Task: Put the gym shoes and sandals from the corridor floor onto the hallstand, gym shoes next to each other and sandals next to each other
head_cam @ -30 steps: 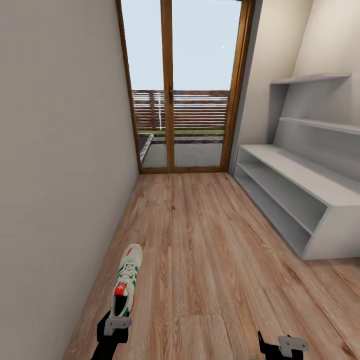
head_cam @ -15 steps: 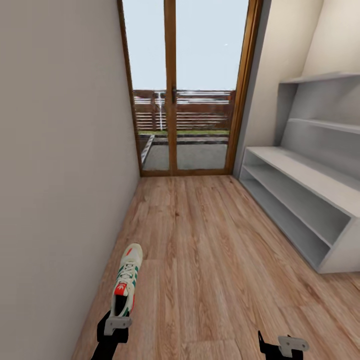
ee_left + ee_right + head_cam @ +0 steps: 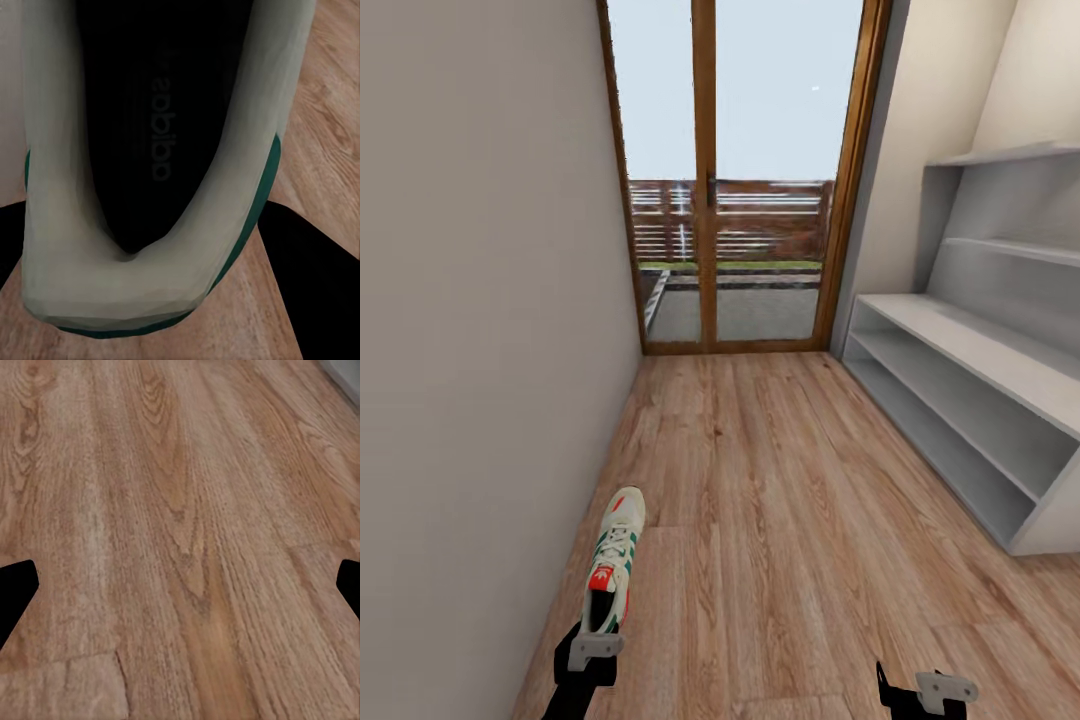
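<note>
One gym shoe [image 3: 612, 562], cream-white with green stripes and a red-orange tongue, hangs over the corridor floor [image 3: 760, 520] close to the left wall, toe pointing away from me. My left gripper [image 3: 596, 632] is shut on its heel. In the left wrist view the shoe's heel and dark insole [image 3: 150, 135] sit between the black fingers [image 3: 315, 285]. My right gripper [image 3: 918, 694] hangs low at the right, open and holding nothing; its fingertips [image 3: 15, 592] frame bare planks. The pale grey hallstand [image 3: 980, 370] stands along the right wall with bare tiers. The sandals are out of view.
A plain wall [image 3: 480, 350] runs close along the left. A wood-framed glass door [image 3: 710, 200] closes the far end of the corridor, with a deck railing outside. Staggered shelves [image 3: 1010, 155] rise above the hallstand's bench.
The camera has moved, so the hallstand has slid right and the door looks nearer. The shoe stays in my left gripper, and both grippers keep their places in the picture.
</note>
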Controlling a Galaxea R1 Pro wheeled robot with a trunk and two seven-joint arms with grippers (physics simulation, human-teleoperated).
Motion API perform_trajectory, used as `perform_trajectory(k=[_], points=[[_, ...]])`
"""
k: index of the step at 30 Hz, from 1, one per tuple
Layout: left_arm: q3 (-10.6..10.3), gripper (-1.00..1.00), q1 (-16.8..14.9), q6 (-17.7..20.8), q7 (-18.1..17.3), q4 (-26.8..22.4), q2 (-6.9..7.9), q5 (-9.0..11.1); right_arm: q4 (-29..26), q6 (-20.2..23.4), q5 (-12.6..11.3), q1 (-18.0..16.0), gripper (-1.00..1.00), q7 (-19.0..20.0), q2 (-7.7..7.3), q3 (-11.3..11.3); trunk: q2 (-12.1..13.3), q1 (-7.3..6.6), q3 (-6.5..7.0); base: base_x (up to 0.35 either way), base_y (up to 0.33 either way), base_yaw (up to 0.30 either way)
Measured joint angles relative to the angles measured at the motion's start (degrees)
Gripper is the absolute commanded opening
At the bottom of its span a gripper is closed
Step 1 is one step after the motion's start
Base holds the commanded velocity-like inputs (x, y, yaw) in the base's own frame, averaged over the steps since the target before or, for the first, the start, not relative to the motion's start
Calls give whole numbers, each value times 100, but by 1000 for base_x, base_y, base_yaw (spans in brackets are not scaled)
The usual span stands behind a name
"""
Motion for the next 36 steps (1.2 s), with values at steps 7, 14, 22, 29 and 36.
perform_trajectory(k=[7,14,22,29,36], points=[[0,-100,2,-7,1,1,0,0,-2,1,-2,0,100,0,0,-1,0,2,0,38,29,0],[-7,-100,3,-1,1,1,-7,-3,-4,0,-2,0,100,1,0,-1,0,-1,0,152,3,0],[-8,-100,3,1,1,1,-1,-9,-10,-1,-2,0,100,0,0,-1,0,-1,0,325,0,0],[-8,-100,3,1,1,1,0,-10,-10,-1,-2,0,100,0,0,-1,0,-1,0,335,0,0],[-8,-100,3,-3,1,2,0,-10,-10,-1,-2,0,100,0,0,-1,0,-1,0,336,0,0]])
